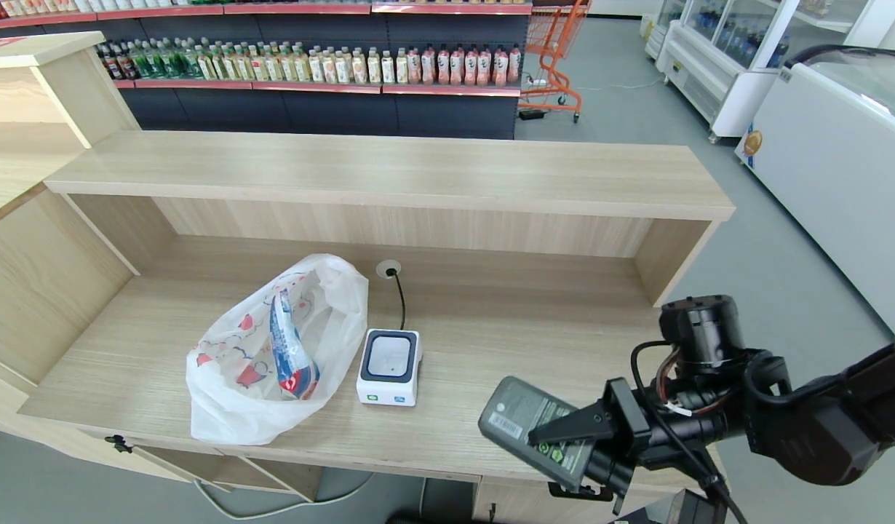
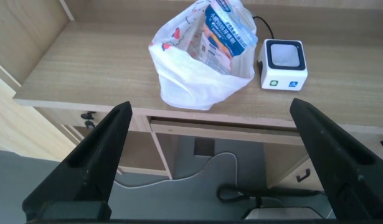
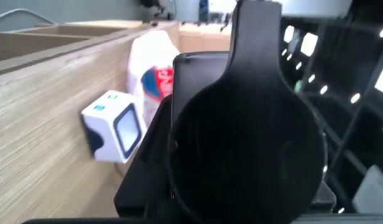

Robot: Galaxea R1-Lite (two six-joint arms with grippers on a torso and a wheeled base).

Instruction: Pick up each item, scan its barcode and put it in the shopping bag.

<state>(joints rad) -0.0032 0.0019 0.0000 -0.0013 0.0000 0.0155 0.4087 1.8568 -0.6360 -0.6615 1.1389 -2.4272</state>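
One dark grey packet (image 1: pixel 516 411), flat and carrying a white barcode label on its upper face, is clenched in the right claw (image 1: pixel 546 440). The claw holds it in the air to the right of the scanner (image 1: pixel 389 365), nearer the front edge of the desk (image 1: pixel 491 320).

The scanner is a small white box with a dark-framed window on top, standing on the light wooden desk. Its black cable (image 1: pixel 400 298) runs back from it to a round hole (image 1: pixel 388 268) in the desktop.

Just beside the scanner, on its left, sits the shopping bag (image 1: pixel 229 393), thin white plastic with red print, its mouth open. A blue and white packet (image 1: pixel 291 353) stands tilted inside the bag.

The left claw (image 2: pixel 210 106) hangs off the front edge of the desk, on the bag's side of the scanner. Its two black fingers (image 2: pixel 98 168) are spread wide with nothing between them.

Behind the scanner rises the desk's raised back ledge (image 1: pixel 389 171). Farther behind that stands a shelf (image 1: pixel 309 87) lined with bottles (image 1: pixel 309 65).
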